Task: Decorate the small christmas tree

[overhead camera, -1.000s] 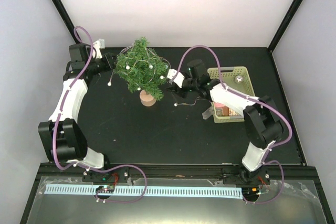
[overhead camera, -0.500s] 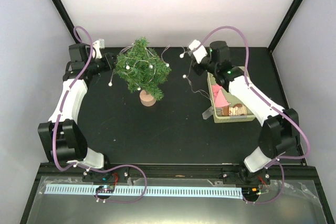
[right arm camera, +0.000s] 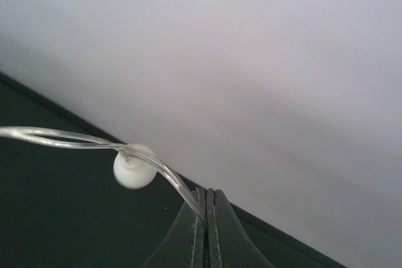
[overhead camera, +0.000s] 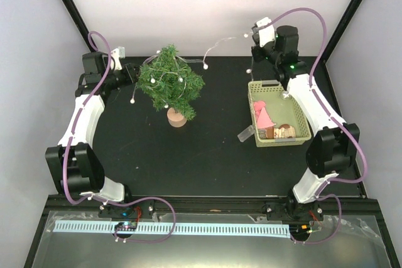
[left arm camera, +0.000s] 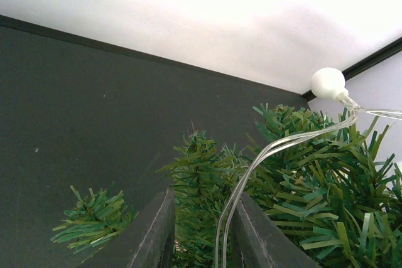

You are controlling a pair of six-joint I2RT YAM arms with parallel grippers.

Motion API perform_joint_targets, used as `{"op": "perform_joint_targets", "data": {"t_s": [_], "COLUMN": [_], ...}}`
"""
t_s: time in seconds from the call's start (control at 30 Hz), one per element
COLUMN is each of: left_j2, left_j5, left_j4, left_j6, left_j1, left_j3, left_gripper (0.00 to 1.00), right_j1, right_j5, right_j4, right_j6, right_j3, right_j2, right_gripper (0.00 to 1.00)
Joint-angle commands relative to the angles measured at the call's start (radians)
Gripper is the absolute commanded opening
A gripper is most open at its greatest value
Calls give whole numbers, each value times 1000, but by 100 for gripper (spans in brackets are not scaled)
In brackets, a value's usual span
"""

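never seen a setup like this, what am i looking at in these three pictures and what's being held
Two robot arms are bolted to the near edge of a black table. The wide picture looks down from above and behind them. The other two come from a camera on each wrist, so each shows its own fingers. On the table stand a small christmas tree and a green basket. The right gripper is shut on a string of lights with white bulbs, raised at the far right; the wire runs back to the tree. The left gripper sits against the tree, fingers apart, wire passing between them.
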Motion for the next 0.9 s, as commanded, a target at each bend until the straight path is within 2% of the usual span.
{"op": "perform_joint_targets", "data": {"t_s": [0.0, 0.17, 0.43, 0.57, 0.87], "left_j2": [-11, -10, -19, -25, -47], "left_j5": [-4, -6, -3, -9, 5], "left_j4": [-2, -5, -22, -52, -124], "left_j6": [18, 19, 25, 40, 38], "left_j1": [4, 4, 3, 4, 5], "left_j3": [4, 4, 8, 11, 29], "left_gripper": [26, 26, 27, 38, 49], "right_j1": [-23, -42, -47, -48, -48], "right_j5": [1, 4, 23, 19, -4], "right_j4": [72, 123, -52, -123, -196], "right_j6": [64, 80, 75, 50, -8], "right_j3": [51, 51, 99, 101, 94], "right_j2": [-31, -43, 50, 56, 71], "right_gripper": [1, 1, 1, 1, 1]}}
